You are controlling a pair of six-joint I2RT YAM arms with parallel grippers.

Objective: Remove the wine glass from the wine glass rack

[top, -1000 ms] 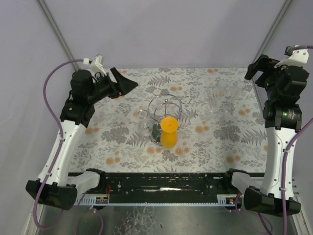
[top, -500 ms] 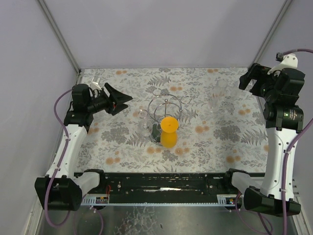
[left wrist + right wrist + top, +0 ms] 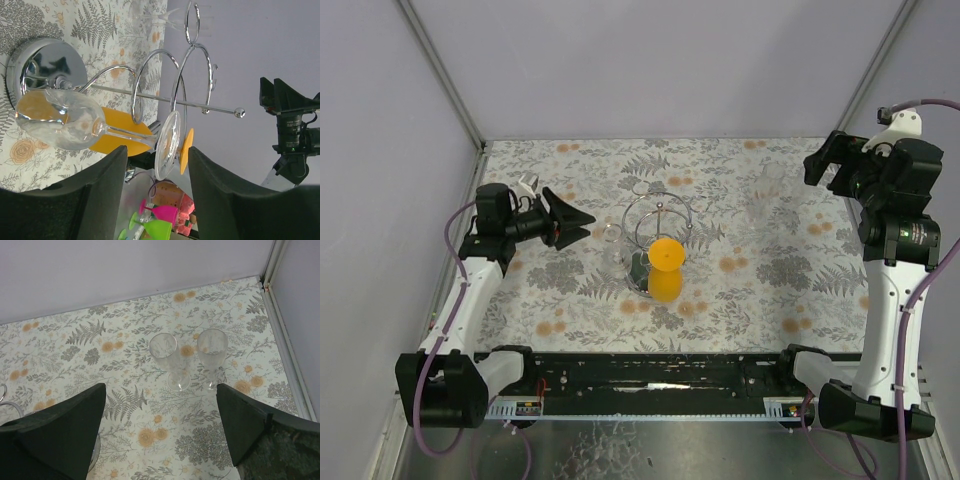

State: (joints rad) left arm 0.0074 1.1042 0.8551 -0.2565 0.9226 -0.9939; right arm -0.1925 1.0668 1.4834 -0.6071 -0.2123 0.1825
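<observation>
Overhead and left wrist (close) share the rack.

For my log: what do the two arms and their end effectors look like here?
Both the left arm and right arm have white links, black joint housings and black bases. A purple cable loops along each. The left end effector and right end effector carry broad, black, wedge-shaped fingers.

The wine glass rack is shiny silver metal, smooth like a mirror. The wine glass on it is clear, glossy glass. The orange glass looks like smooth plastic, not see-through. The table cover is flat and dull, with printed leaves.
</observation>
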